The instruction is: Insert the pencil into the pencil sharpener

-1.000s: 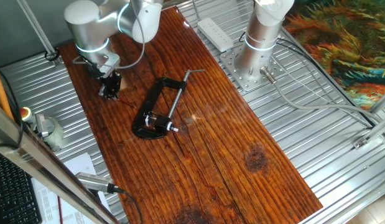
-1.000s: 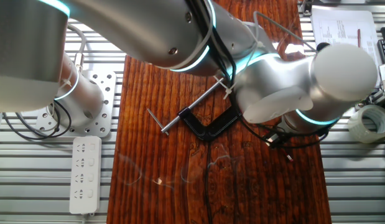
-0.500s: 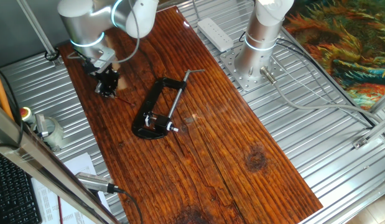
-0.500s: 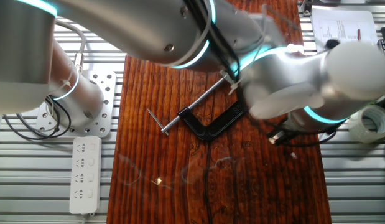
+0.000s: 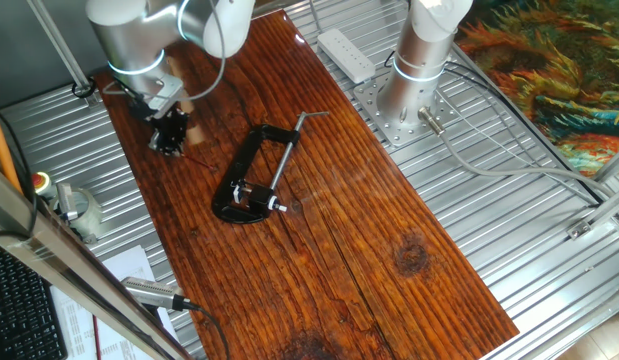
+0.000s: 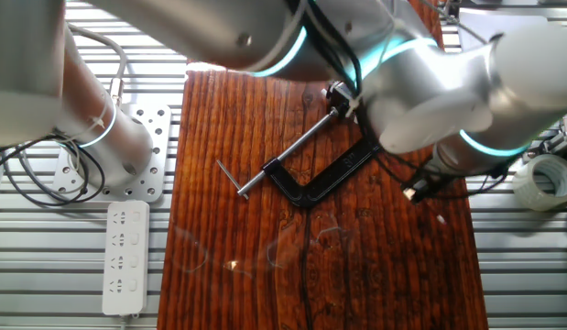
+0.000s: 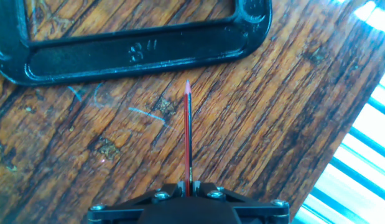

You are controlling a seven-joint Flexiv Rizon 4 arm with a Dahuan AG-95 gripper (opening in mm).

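Since a second ago I have drawn my pincer [image 5: 170, 135] farther toward the far left corner of the desk [image 5: 389, 260], away from the black C-clamp [image 5: 251, 175], which has not moved. My arm reaches in from the far left, the wrist bent down over the wood. My pincer is closed on the pencil [image 7: 188, 134], which sticks straight out between my fingers, its pale tip pointing at the clamp's long bar without touching it. The pencil sharpener [image 5: 251, 193] sits inside the clamp's near end, well apart from my pencil.
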